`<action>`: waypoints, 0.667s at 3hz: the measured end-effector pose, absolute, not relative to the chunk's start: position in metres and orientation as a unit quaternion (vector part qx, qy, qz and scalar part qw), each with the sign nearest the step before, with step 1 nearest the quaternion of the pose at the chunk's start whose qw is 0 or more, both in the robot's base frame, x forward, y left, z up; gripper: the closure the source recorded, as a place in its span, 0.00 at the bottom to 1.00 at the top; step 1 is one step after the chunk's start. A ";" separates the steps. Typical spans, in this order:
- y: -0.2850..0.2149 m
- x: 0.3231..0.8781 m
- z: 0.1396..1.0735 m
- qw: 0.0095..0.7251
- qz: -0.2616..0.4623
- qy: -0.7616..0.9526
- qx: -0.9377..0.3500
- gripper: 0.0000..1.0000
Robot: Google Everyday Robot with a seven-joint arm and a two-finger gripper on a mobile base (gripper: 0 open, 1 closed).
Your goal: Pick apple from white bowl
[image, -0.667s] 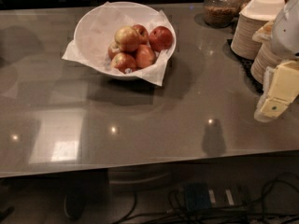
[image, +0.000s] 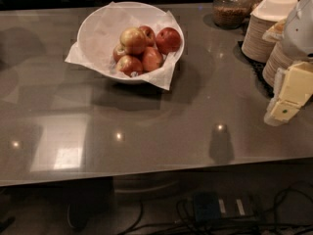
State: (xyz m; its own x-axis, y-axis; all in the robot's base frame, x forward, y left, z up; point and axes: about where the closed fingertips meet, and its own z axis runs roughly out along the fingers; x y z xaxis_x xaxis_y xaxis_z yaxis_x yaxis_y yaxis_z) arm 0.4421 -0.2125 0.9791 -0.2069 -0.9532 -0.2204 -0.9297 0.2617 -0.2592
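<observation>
Apple (image: 133, 38) tops redder apples (image: 168, 39) in white bowl (image: 98, 28) on counter (image: 161, 126); gripper (image: 286, 102), open, hangs well right of bowl beside foam bowls (image: 264, 31).

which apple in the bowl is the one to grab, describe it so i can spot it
On the grey table, find the wide white bowl lined with crinkled paper, away from the gripper at the right edge. In its pile, the apple sits on top: palest, yellow-gold with a red blush, unlike its redder neighbours.
</observation>
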 end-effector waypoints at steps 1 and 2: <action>-0.187 0.467 0.989 0.217 -0.029 0.745 -0.630 0.00; -0.150 0.495 1.001 0.270 -0.013 0.705 -0.656 0.00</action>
State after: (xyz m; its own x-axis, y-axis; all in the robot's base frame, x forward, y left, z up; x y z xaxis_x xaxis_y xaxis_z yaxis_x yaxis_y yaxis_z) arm 0.4951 -0.1497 1.0010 0.0058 -0.9318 -0.3629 -0.9175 0.1393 -0.3725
